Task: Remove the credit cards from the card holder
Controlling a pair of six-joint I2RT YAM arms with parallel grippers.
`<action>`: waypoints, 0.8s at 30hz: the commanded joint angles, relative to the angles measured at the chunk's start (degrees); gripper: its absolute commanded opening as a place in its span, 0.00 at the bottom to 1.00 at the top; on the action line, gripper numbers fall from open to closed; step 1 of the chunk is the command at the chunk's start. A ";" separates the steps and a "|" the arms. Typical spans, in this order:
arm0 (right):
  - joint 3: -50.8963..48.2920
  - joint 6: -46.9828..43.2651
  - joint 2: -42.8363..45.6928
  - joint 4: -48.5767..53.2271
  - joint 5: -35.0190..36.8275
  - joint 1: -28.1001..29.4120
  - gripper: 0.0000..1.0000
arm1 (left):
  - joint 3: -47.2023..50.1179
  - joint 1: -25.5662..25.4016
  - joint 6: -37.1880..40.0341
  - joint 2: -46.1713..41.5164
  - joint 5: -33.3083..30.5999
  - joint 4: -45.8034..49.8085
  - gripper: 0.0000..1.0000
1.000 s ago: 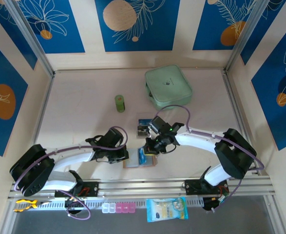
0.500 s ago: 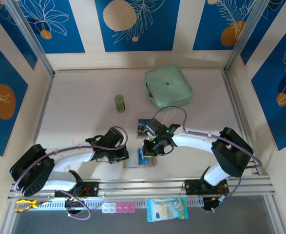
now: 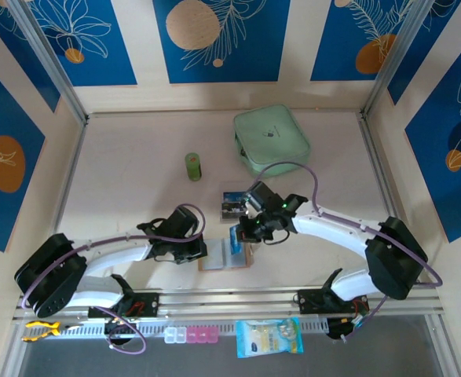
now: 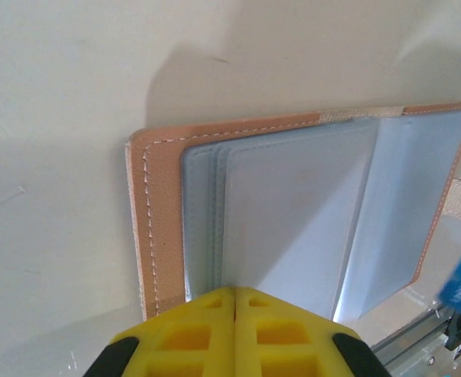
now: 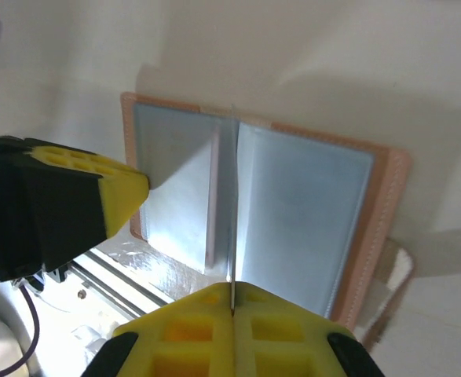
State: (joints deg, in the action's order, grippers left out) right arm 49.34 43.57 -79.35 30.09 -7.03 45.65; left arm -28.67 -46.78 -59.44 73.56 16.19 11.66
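Left tool (image 3: 203,253) has its yellow fingers pressed together, with nothing seen between them. In the left wrist view the tips (image 4: 234,302) sit at the near edge of the card holder (image 4: 293,220), over its left half. Farther back on the surface (image 3: 136,173), well apart from the arms, a small green cylinder (image 3: 193,166) stands upright. The card holder (image 3: 218,261) lies open and flat near the front edge of the surface, between the two tools, with its grey slots facing up and a tan stitched border around them. Just right of its middle a blue credit card (image 3: 235,239) stands on edge above the holder, pinched by the right tool (image 3: 239,236). In the right wrist view those fingers (image 5: 232,302) close on the card, which shows as a thin line between them. A dark printed card (image 3: 232,206) lies flat on the surface just beyond the holder. To the right, at the back, rests a mint-green zip case (image 3: 271,140).
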 commanded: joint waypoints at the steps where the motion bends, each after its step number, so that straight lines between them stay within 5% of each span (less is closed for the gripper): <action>1: 3.23 -11.40 1.50 5.94 -1.64 -2.36 0.04 | 0.39 -0.33 1.28 -1.46 -0.89 2.42 0.07; 10: 13.34 -46.18 -1.00 18.18 1.48 -6.48 0.04 | 0.08 -0.15 1.52 -2.49 -0.89 2.39 0.10; 12: 16.40 -52.91 -2.59 21.31 7.35 -5.86 0.03 | 0.14 -0.18 1.42 -2.89 -0.97 2.47 0.12; 24: 31.92 -79.03 -15.96 30.80 21.68 -4.27 0.00 | 1.93 0.67 0.96 -8.32 -2.03 3.76 0.19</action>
State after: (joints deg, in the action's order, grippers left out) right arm 77.89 -26.33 -93.49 57.30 11.44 41.23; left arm -27.64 -46.63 -59.20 66.74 15.42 13.06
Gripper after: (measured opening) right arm 0.063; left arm 0.185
